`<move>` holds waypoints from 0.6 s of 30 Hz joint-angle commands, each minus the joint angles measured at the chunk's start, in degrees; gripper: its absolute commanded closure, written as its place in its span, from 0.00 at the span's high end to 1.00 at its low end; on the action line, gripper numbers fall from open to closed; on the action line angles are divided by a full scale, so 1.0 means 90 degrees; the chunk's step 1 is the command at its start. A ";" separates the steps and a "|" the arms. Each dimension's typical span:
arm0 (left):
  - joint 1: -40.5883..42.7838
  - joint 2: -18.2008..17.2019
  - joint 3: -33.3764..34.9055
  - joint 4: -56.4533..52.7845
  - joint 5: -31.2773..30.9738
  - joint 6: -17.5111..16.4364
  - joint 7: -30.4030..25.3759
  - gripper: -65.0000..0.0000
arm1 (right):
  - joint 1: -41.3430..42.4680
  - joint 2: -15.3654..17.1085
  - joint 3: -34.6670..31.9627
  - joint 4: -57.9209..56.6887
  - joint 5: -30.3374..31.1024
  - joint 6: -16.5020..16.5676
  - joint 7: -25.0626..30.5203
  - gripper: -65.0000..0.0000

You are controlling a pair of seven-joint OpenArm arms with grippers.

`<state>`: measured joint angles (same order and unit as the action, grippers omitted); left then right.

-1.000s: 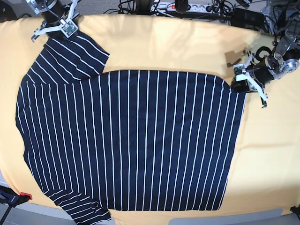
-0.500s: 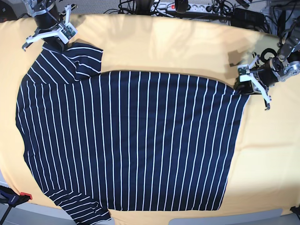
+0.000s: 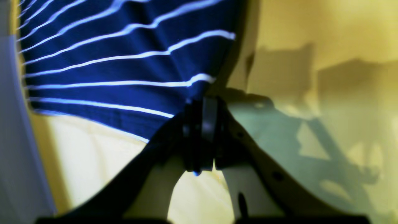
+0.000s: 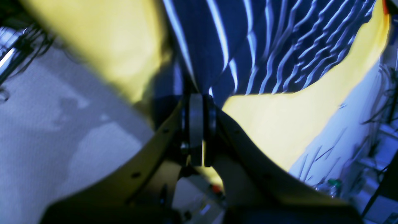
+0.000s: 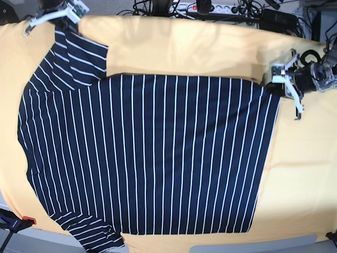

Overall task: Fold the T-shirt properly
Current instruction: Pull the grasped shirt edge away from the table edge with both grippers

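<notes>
Left gripper [image 3: 203, 137]: two broad curved arms, pale cream to grey-white, each ending in a thick black pad; small dark screw holes along the right arm. Right gripper [image 4: 199, 133]: same build, cream arms with round dark holes, black-edged pads with a grey face between. Base view: left gripper [image 5: 278, 86] has white strut-like fingers on a black and silver cylindrical wrist; right gripper [image 5: 57, 20] shows white struts.

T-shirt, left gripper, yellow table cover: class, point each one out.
T-shirt [image 5: 152, 153]: base view, middle of the striped body.
Left gripper [image 5: 277, 83]: base view, tips at the shirt's corner.
Yellow table cover [image 5: 184, 47]: base view, bare part above the shirt.
</notes>
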<state>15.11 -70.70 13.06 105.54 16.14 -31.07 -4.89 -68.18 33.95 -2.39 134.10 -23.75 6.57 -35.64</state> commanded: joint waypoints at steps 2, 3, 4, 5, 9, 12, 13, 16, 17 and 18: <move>0.0228 -0.0335 -0.0078 0.0228 -0.0061 -0.0085 -0.0075 0.00 | -0.0345 0.0044 0.0034 0.0100 -0.0085 -0.0075 -0.0056 0.00; 0.0364 -0.0423 -0.0078 0.0279 -0.0058 -0.0112 -0.0075 0.00 | -0.0449 0.0041 0.0034 0.0100 -0.0138 -0.0092 -0.0109 0.00; 0.0498 -0.0503 -0.0078 0.0323 -0.0051 -0.0124 -0.0075 0.00 | -0.0556 0.0044 0.0034 0.0100 -0.0204 -0.0092 -0.0151 0.00; 0.0612 -0.0583 -0.0078 0.0357 -0.0010 -0.0126 -0.0078 0.00 | -0.0658 0.0041 0.0034 0.0100 -0.0233 -0.0097 -0.0170 0.00; 0.0945 -0.0850 -0.0078 0.0471 0.0177 -0.0175 -0.0073 0.00 | -0.0757 0.0044 0.0034 0.0100 -0.0228 -0.0187 -0.0192 0.00; 0.1132 -0.1037 -0.0078 0.0600 0.0172 -0.0279 -0.0073 0.00 | -0.0757 0.0039 0.0019 0.0100 -0.0163 -0.0158 -0.0308 0.00; 0.1166 -0.1081 -0.0078 0.0656 0.0129 -0.0384 -0.0078 0.00 | -0.0757 0.0039 0.0022 0.0100 -0.0126 -0.0158 -0.0461 0.00; 0.1256 -0.1214 -0.0078 0.0848 0.0080 -0.0865 -0.0078 0.00 | -0.0757 0.0036 0.0022 0.0100 -0.0126 -0.0165 -0.0627 0.00; 0.1290 -0.1251 -0.0078 0.0899 0.0083 -0.0959 -0.0078 0.00 | -0.0757 0.0039 0.0022 0.0100 -0.0126 -0.0168 -0.0627 0.00; 0.1304 -0.1275 -0.0078 0.0933 0.0083 -0.0959 -0.0078 0.00 | -0.0757 0.0039 0.0022 0.0100 -0.0129 -0.0185 -0.0627 0.00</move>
<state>27.18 -80.60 13.06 113.43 17.10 -39.46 -4.95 -74.13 34.09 -2.39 134.13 -24.49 5.39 -41.21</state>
